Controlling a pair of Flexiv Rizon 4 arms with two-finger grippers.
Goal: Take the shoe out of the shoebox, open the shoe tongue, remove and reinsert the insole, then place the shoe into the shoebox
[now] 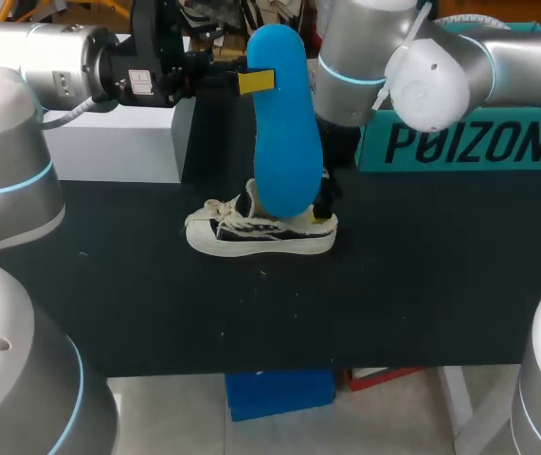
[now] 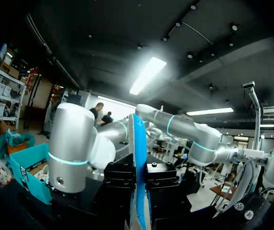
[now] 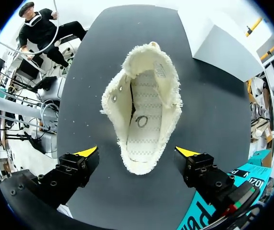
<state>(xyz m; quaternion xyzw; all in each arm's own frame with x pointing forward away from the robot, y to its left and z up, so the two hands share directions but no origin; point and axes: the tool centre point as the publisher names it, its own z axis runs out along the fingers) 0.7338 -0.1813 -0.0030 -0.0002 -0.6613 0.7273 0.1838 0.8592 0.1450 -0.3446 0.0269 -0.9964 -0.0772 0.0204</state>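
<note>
The shoe (image 1: 261,232) is seen upright on its sole in the middle of the black table (image 1: 441,265), outside any box, its opening spread wide and its pale inside bared. A blue insole (image 1: 284,133) is held upright above it, gripped near its upper end by the left gripper (image 1: 251,81), whose jaws are clamped on it. The right gripper (image 3: 137,152) is held over the shoe, jaws wide apart, one finger to each side and neither touching. A teal box (image 1: 469,142) stands at the right rear and a white box (image 1: 118,142) at the left rear.
</note>
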